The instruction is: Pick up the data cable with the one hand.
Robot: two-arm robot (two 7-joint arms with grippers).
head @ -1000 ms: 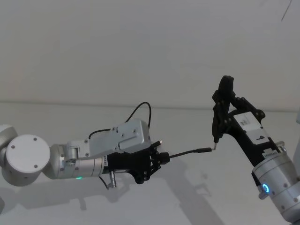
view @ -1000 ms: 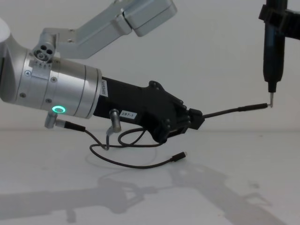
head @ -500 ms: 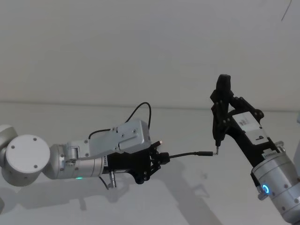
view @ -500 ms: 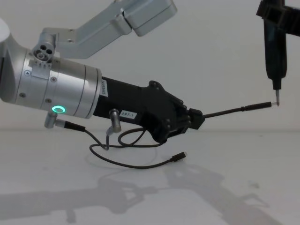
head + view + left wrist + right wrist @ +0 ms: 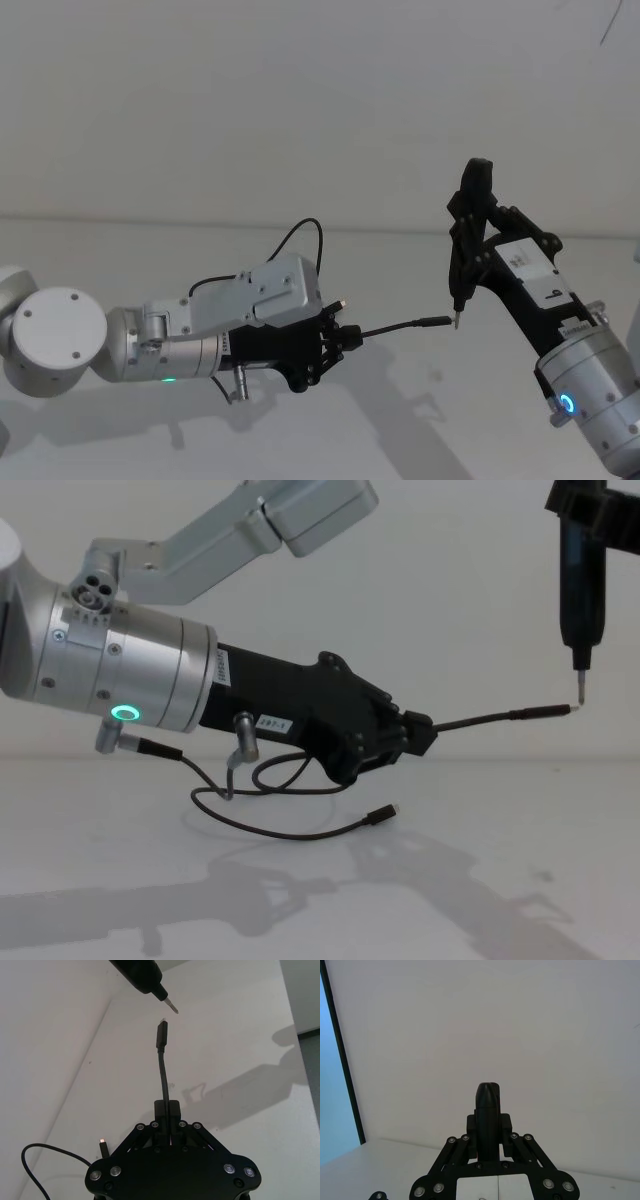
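Note:
The data cable (image 5: 300,830) is thin, black and curvy. My left gripper (image 5: 415,735), black with a green ring light, is shut on it close to one plug. That held end (image 5: 405,326) sticks out stiffly to the right, seen too as the held end (image 5: 161,1042). The remaining cable loops down to the table, with its other plug (image 5: 384,814) lying free. My right gripper (image 5: 472,240) is shut on a narrow black tool (image 5: 582,600). The tool's metal tip (image 5: 170,1005) hovers just off the held plug, with a small gap between them.
A short dark wire with silver plugs (image 5: 238,742) hangs under the left wrist. The white tabletop (image 5: 500,880) is bare ahead and to the right. A white wall (image 5: 250,100) stands behind.
The right tool's tip has shifted slightly around the held plug, from touching it to just off it. The left gripper and cable stay as they were.

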